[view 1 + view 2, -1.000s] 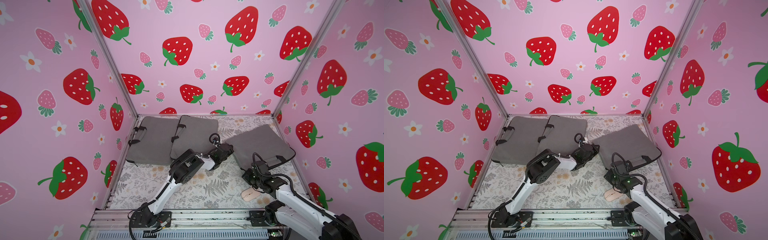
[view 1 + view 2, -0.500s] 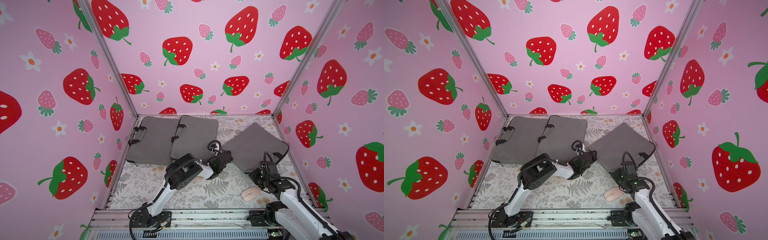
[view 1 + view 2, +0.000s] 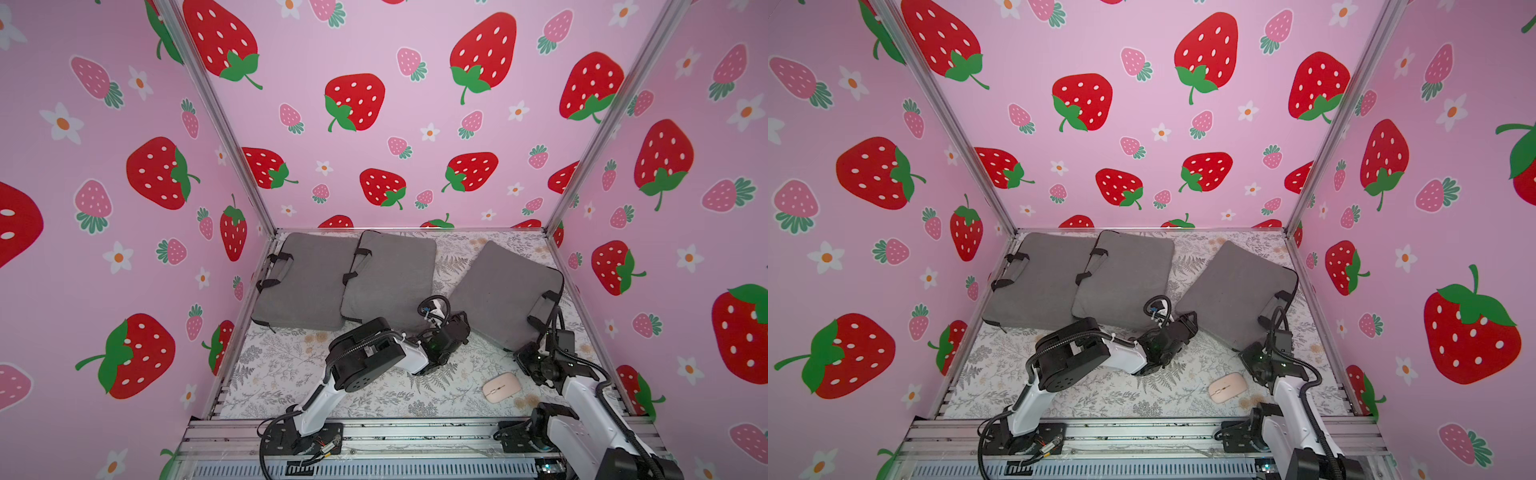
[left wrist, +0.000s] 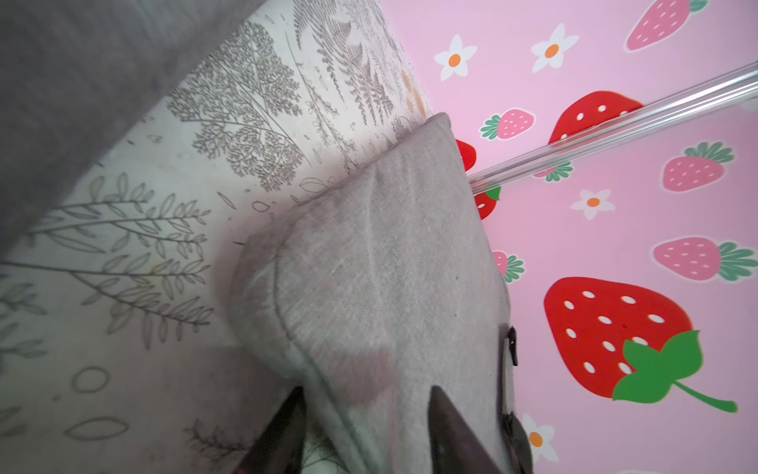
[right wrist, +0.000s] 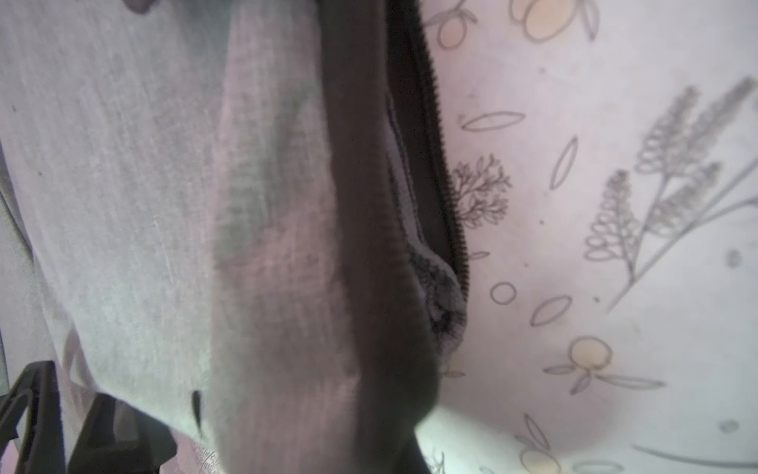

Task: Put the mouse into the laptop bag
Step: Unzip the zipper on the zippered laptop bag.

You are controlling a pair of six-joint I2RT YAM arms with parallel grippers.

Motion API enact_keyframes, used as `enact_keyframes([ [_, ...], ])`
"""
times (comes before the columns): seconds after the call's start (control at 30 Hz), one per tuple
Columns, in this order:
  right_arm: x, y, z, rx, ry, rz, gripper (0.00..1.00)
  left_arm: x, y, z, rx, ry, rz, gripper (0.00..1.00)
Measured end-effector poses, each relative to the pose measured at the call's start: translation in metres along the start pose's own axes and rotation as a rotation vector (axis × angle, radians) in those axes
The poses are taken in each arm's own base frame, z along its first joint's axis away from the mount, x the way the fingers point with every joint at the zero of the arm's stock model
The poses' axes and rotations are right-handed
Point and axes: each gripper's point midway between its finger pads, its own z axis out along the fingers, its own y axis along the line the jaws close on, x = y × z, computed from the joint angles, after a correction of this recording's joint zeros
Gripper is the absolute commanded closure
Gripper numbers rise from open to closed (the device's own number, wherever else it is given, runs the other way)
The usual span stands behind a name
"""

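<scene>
Notably, the right tool [image 3: 524, 360], clamped shut, pinches the zipper edge of the bag [image 3: 503, 291], apparently to lift its mouth open. The left tool [image 4: 368, 392], jaws wide, straddles a corner. The mouse [image 3: 501, 387] lies on the counter [image 3: 291, 365] just beside the right tool, ungripped.

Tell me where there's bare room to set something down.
Widest: the mat in front of the left bag, beside the left arm. A narrow strip runs between middle bag and right bag. Crowded around the mouse and right arm.
</scene>
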Motion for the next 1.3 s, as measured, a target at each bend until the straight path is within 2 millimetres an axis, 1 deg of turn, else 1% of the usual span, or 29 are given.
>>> enact_keyframes([
  [0.07, 0.0, 0.0, -0.002, -0.004, -0.004, -0.007, 1.0, 0.0, 0.007, 0.001, -0.025, 0.004, 0.002, 0.47],
  [0.1, 0.001, 0.001, -0.003, -0.011, -0.008, -0.011, 1.0, -0.001, 0.006, 0.002, -0.03, 0.005, 0.0, 0.47],
  [0.13, 0.001, 0.001, -0.004, -0.016, -0.009, -0.013, 1.0, -0.001, 0.005, 0.004, -0.034, 0.008, 0.001, 0.48],
  [0.17, 0.002, 0.002, -0.006, -0.026, -0.012, -0.016, 1.0, -0.001, 0.003, 0.007, -0.04, 0.012, -0.001, 0.52],
  [0.2, 0.002, 0.003, -0.008, -0.033, -0.014, -0.019, 1.0, 0.0, 0.003, 0.009, -0.046, 0.02, 0.0, 0.58],
  [0.23, 0.003, 0.004, -0.009, -0.038, -0.013, -0.02, 1.0, 0.0, 0.002, 0.012, -0.051, 0.027, 0.001, 0.67],
  [0.27, 0.004, 0.004, -0.011, -0.043, -0.013, -0.021, 1.0, 0.001, 0.002, 0.016, -0.055, 0.036, 0.001, 0.81],
  [0.33, 0.007, 0.005, -0.014, -0.053, -0.007, -0.02, 1.0, 0.003, 0.0, 0.023, -0.051, 0.043, -0.012, 1.0],
  [0.43, 0.013, 0.002, -0.014, -0.051, 0.015, -0.007, 1.0, 0.003, -0.006, 0.03, -0.028, 0.056, -0.035, 1.0],
  [0.67, 0.031, -0.003, -0.007, -0.033, 0.096, 0.027, 1.0, 0.002, -0.006, 0.032, -0.025, 0.068, -0.036, 1.0],
  [0.87, 0.042, 0.008, -0.003, -0.01, 0.149, -0.002, 1.0, 0.001, -0.005, 0.031, -0.025, 0.066, -0.033, 1.0],
  [1.1, 0.045, 0.019, 0.001, -0.011, 0.154, 0.012, 1.0, 0.0, -0.004, 0.029, -0.012, 0.063, -0.039, 1.0],
  [1.3, 0.049, 0.032, 0.005, 0.038, 0.176, -0.047, 1.0, -0.002, -0.002, 0.026, -0.006, 0.058, -0.042, 1.0],
])
